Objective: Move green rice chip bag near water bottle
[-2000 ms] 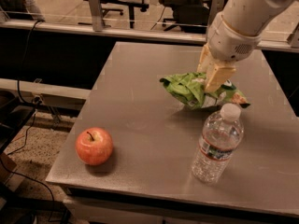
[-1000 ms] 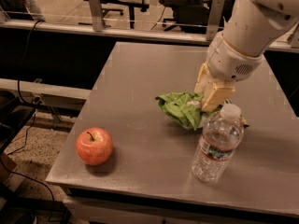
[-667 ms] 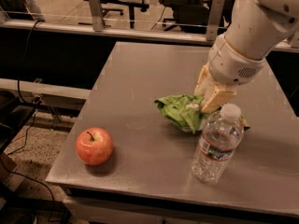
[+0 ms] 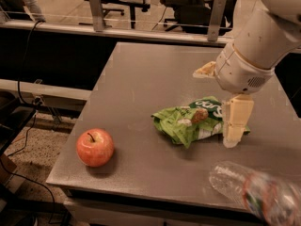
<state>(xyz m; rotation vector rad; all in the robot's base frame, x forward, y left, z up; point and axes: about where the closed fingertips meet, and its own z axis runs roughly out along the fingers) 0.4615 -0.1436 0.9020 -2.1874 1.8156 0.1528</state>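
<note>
The green rice chip bag (image 4: pixel 195 121) lies crumpled on the grey table (image 4: pixel 141 79), right of its middle. My gripper (image 4: pixel 216 108) hangs over the bag's right end and is open. One cream finger (image 4: pixel 235 121) points down at the bag's right edge and the other fingertip (image 4: pixel 204 70) shows behind the wrist. The bag rests on the table, not lifted. The water bottle (image 4: pixel 256 192) lies tipped over and blurred at the table's front right corner, a short way in front of the bag.
A red apple (image 4: pixel 95 147) sits near the table's front left corner. Behind the table runs a rail with metal posts (image 4: pixel 95 4), with office chairs beyond it. Cables lie on the floor at the left.
The water bottle, upright beside the bag before, now lies tipped over at the front right edge. The bag now rests flat on the table and the gripper has moved right.
</note>
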